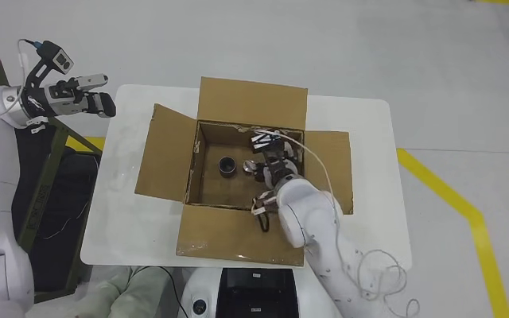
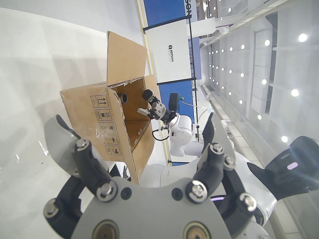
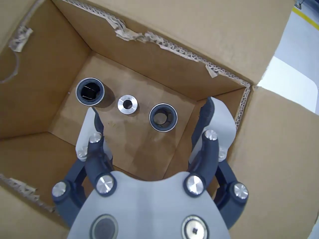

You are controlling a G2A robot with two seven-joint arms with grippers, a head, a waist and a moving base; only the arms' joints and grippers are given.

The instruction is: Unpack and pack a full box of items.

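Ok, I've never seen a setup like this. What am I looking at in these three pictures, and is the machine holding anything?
This is a two-armed robot at a white table. The top view looks down from a camera on the robot above its arms. Each of the other two pictures comes from a camera on one wrist, looking past that arm's end effector, which is the two-fingered grasping part.

An open cardboard box stands on the table with its flaps spread. The right end effector is above the box's opening, fingers apart and holding nothing. On the box floor, in a row, are a dark sleeve, a small silver ring and a second dark sleeve. The left end effector is out beside the table's edge, also open and empty.
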